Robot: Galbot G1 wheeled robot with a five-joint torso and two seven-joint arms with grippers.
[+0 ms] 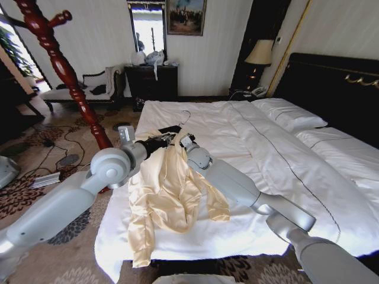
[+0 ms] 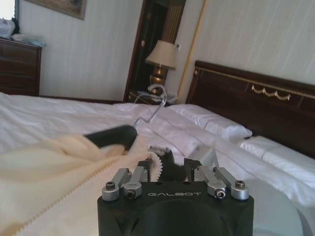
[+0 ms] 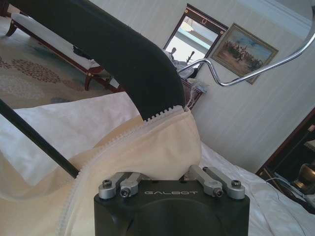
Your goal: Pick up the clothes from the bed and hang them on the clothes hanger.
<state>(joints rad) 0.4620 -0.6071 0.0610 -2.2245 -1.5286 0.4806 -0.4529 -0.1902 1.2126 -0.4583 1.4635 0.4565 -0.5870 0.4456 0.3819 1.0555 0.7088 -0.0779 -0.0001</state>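
The cream-yellow clothes [image 1: 169,189] trail from the foot of the bed [image 1: 266,148] over its edge, the collar end lifted. The black clothes hanger [image 1: 169,129] sits in the collar, its silver hook [image 1: 185,114] pointing up. My left gripper [image 1: 155,142] and right gripper [image 1: 185,142] meet at the collar from either side. In the left wrist view the left gripper [image 2: 170,167] is partly open at the zipper edge of the clothes [image 2: 49,172], just below the hanger [image 2: 110,136]. In the right wrist view the clothes [image 3: 162,142] rise from the shut right gripper [image 3: 167,172] up to the hanger [image 3: 128,54].
A tall dark-red wooden coat stand [image 1: 65,71] rises left of the bed, close behind my left arm. Cables [image 1: 53,154] lie on the patterned carpet. A bench [image 1: 89,86], a dark dresser [image 1: 151,80] and a lamp [image 1: 259,53] line the far wall.
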